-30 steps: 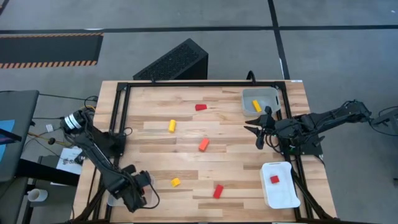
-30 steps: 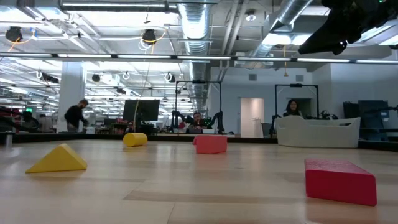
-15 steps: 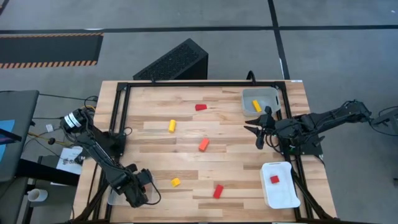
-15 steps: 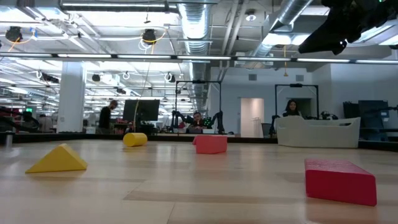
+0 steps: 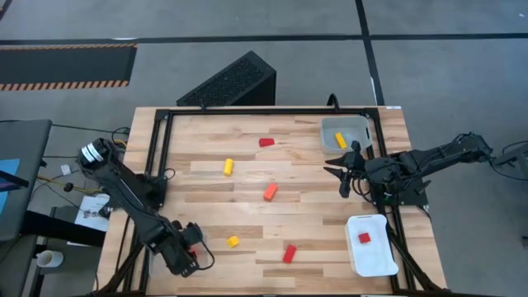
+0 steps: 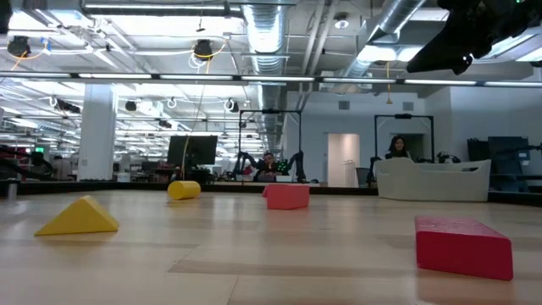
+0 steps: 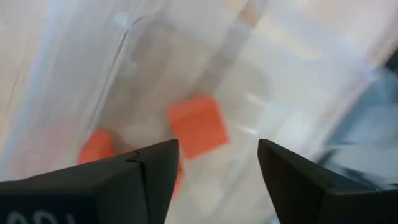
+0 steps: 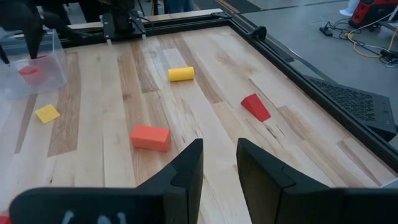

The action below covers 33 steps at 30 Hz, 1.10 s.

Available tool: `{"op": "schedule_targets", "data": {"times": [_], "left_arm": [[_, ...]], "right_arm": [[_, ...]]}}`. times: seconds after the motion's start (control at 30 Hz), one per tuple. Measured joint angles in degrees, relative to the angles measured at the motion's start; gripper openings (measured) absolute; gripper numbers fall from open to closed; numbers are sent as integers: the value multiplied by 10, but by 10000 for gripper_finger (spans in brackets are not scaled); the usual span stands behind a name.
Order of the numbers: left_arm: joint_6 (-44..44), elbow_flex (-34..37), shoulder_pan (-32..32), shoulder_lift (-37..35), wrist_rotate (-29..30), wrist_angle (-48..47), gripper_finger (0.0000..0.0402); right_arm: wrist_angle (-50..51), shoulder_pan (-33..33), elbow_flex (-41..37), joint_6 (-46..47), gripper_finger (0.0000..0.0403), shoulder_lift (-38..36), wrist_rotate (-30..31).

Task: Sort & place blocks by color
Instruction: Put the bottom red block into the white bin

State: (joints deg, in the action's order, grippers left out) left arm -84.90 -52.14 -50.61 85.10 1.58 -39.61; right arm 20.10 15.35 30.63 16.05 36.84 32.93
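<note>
Orange blocks [image 7: 198,126] lie in the clear tray [image 5: 153,262] at the tabletop's near-left corner, under the left gripper [image 5: 191,247], its jaws apart. Lifting carelessly could catch the tray wall and drag it. The right gripper [image 5: 343,172] waits near the right edge, jaws slightly apart.

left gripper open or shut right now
Open: in its wrist view the left gripper shows a clear gap, orange blocks visible beyond in the tray.

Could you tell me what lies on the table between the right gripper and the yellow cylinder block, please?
In the high view, the orange block lies between the right gripper and the yellow cylinder block, slightly nearer the front edge; otherwise bare wood.
</note>
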Motion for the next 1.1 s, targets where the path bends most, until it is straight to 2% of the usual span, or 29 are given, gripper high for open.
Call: {"op": "schedule_targets", "data": {"times": [0.13,0.23,0.33,0.5,0.57,0.63,0.87,1.1], "left_arm": [[-17,-20,0,-56,42,-16,220],[-13,-30,0,-104,107,-35,222],[19,-35,0,-151,207,-50,218],[132,-35,0,-196,432,-58,208],[174,-34,6,-205,491,-62,203],[199,-29,25,-219,500,-62,196],[276,17,104,-264,453,-28,167],[448,83,174,-303,426,153,150]], "right_arm": [[0,0,0,0,120,0,0],[0,0,0,0,120,0,0],[0,0,0,0,120,0,1],[0,0,0,0,120,0,2],[0,0,0,0,120,0,2],[0,0,0,0,120,0,2],[0,0,0,-11,120,0,3],[0,-1,0,-12,120,0,4]]}}
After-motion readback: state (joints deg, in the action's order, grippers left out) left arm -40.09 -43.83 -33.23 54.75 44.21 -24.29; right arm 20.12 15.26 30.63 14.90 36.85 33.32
